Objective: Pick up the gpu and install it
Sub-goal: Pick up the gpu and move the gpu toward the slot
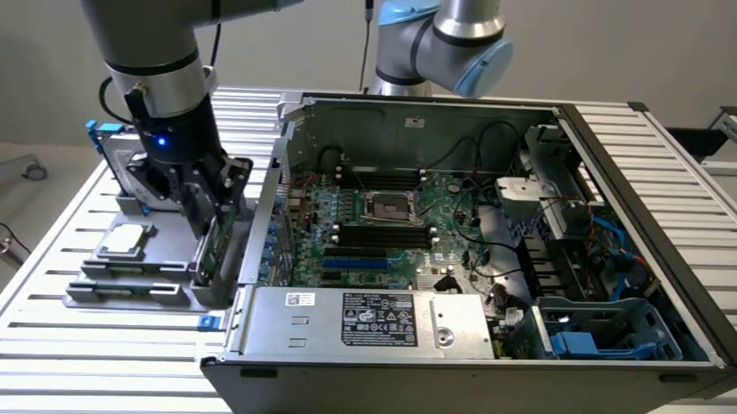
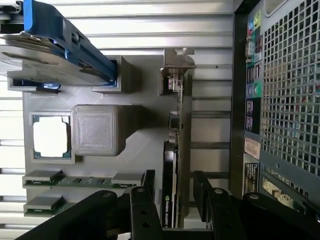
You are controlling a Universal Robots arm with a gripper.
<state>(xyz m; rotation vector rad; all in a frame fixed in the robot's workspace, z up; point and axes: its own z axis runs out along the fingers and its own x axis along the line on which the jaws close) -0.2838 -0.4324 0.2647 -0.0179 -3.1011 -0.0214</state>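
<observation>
The gpu (image 2: 172, 165) stands on edge in a slot of the grey parts holder (image 2: 132, 117), its silver bracket (image 2: 177, 60) at the end away from my gripper. In the exterior view the gpu (image 1: 212, 254) shows as a green board just outside the open computer case (image 1: 461, 362), on the exterior view's left. My gripper (image 1: 214, 216) hangs right over it. It is open, and its black fingers (image 2: 148, 184) straddle the card (image 2: 174, 186) with a small gap on each side. Nothing is gripped.
The holder also carries a silver hard drive in a blue frame (image 2: 55, 47), a processor (image 2: 50, 137), a grey block (image 2: 96, 129) and memory sticks (image 2: 75, 181). The case's perforated rear wall (image 2: 290, 100) is close beside the gpu. Inside lie the motherboard (image 1: 386, 216), blue slots (image 1: 357, 259) and power supply (image 1: 368, 319). A second arm (image 1: 444, 43) stands behind.
</observation>
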